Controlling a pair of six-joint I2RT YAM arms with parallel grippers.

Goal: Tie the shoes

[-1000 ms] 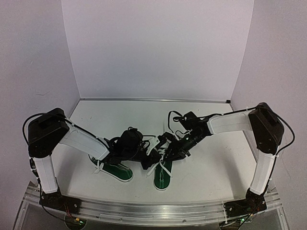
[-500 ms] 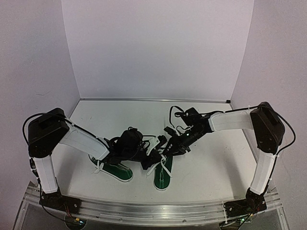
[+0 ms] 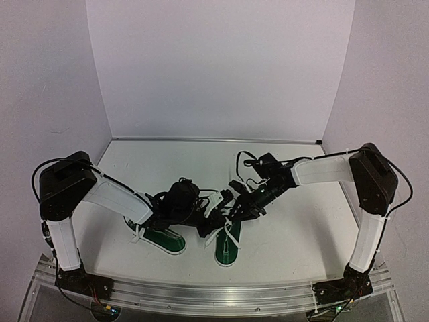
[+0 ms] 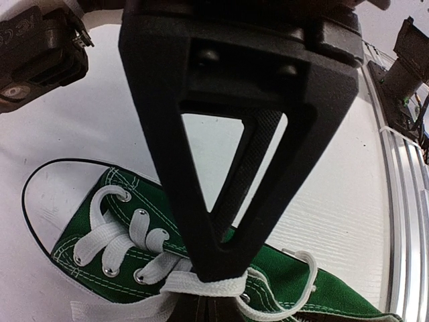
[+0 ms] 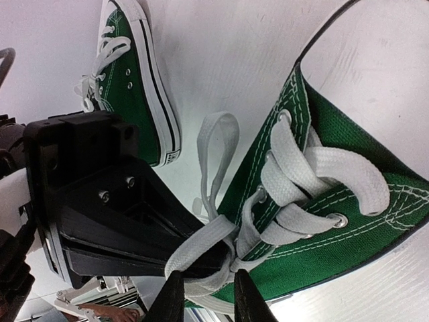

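Note:
Two small green shoes with white laces and soles lie near the front edge, one on the left and one at centre. Both grippers meet over the centre shoe. My left gripper is shut, and a band of white lace wraps across its tips just above the shoe's top eyelets. A lace loop runs out from there. My right gripper has its two fingers either side of the lace bundle beside the left gripper's tip, open.
The other shoe lies beyond the left gripper's body, its laces loose. White walls enclose the table at the back and sides. An aluminium rail runs along the near edge by the arm bases.
My right gripper has shifted a little back and left over the centre shoe, still at the lace. The left arm and both shoes have stayed put.

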